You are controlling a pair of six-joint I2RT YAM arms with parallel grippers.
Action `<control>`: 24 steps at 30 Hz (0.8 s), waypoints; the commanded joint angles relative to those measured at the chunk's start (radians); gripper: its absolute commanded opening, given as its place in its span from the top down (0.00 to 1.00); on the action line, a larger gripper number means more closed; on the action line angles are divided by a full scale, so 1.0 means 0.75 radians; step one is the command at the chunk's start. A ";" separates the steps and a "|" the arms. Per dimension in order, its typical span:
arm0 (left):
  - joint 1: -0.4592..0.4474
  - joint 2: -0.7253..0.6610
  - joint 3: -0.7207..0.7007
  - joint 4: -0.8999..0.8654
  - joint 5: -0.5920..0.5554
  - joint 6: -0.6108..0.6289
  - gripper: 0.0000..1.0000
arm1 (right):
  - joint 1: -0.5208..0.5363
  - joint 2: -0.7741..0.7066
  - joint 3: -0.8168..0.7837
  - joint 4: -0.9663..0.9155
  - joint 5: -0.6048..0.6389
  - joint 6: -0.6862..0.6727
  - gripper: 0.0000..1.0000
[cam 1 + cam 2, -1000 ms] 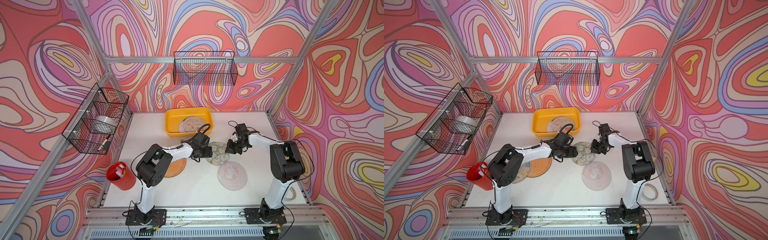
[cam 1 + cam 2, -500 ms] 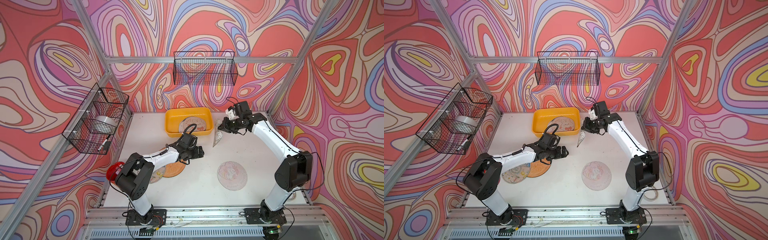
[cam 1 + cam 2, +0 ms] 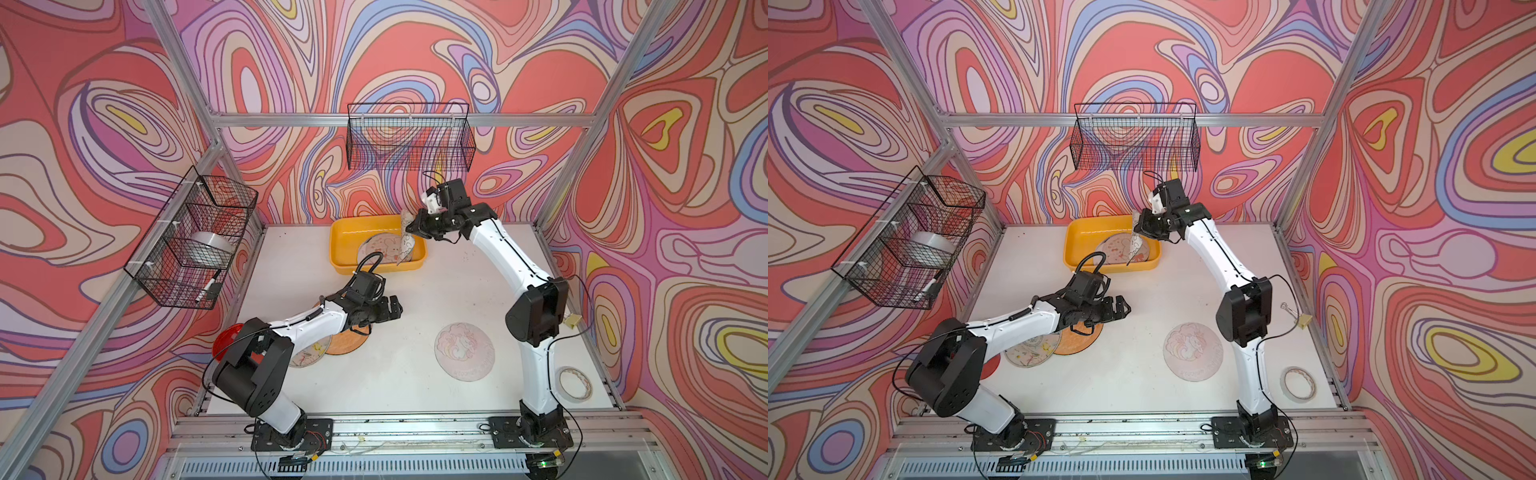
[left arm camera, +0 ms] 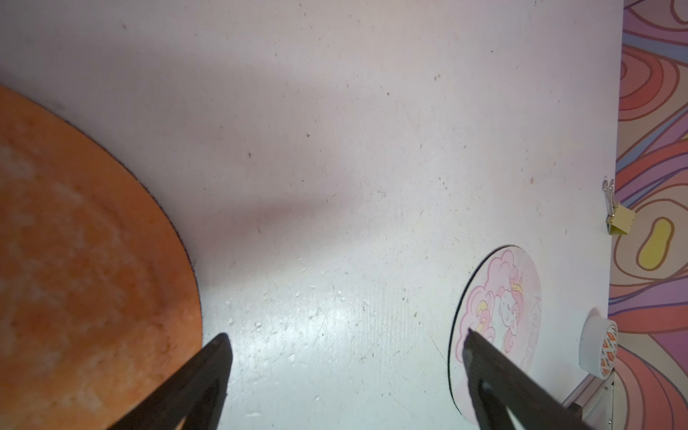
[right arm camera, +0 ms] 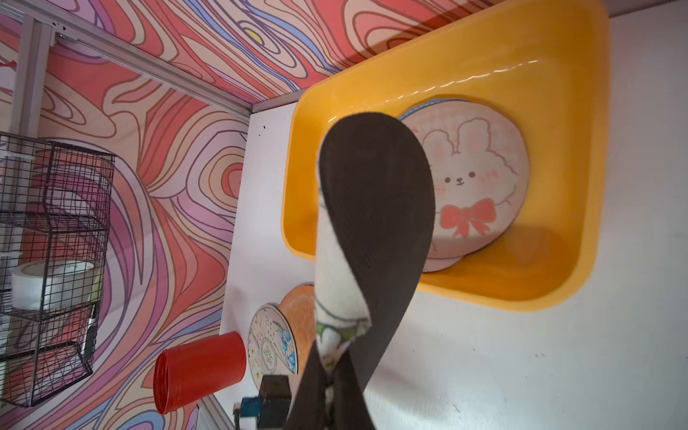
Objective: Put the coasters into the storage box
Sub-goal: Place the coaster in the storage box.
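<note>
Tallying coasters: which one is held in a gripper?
The curled, black-backed coaster, pinched by the right gripper and dangling over the yellow storage box. The other coasters lie flat, on the table or in the box.

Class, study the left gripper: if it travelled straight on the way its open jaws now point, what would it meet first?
Probably the bare table: in the wrist view the left gripper frames only white surface, between the orange coaster and the pink unicorn coaster. Depth is uncertain.
</note>
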 commanded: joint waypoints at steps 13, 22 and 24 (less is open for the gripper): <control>0.022 -0.056 -0.076 0.024 0.000 -0.022 0.00 | 0.056 0.456 0.268 0.387 -0.093 0.116 1.00; 0.023 -0.064 -0.060 0.004 -0.015 -0.014 0.00 | -0.013 0.428 0.094 0.383 -0.008 0.074 1.00; 0.022 -0.066 -0.058 0.000 -0.012 -0.014 0.00 | -0.029 0.418 0.079 0.343 0.010 0.060 1.00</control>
